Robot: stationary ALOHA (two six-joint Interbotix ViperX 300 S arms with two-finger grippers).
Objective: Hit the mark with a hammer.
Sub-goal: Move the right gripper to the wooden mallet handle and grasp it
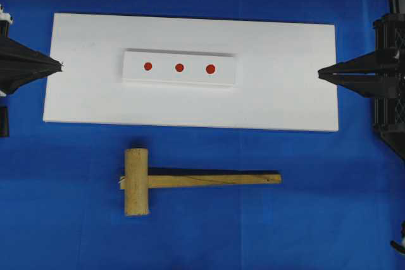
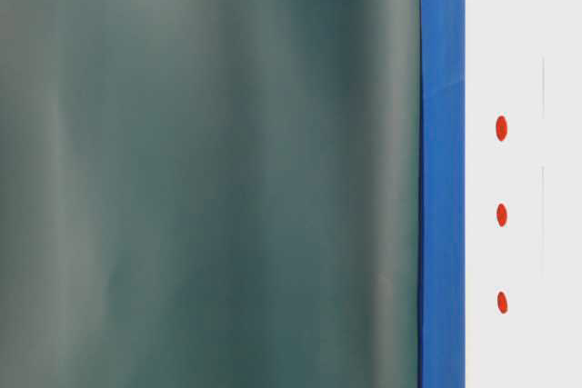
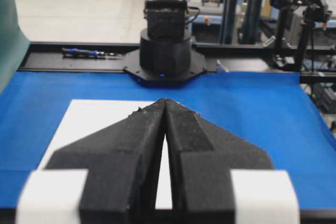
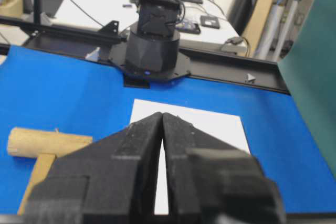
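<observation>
Watching both arms parked, left gripper (image 1: pixel 61 66) and right gripper (image 1: pixel 319 73) each pressed together, pinching nothing.
I see the hammer (image 1: pixel 190 180) below the white board (image 1: pixel 285 93), handle running rightward, head left; the mark (image 1: pixel 148 66) sits leftmost.

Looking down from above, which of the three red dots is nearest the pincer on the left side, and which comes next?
From the left pincer:
1. The mark, the smallest dot, at the left end of the row.
2. The middle dot, at the centre of the white block.
3. The largest dot, at the right end.
</observation>
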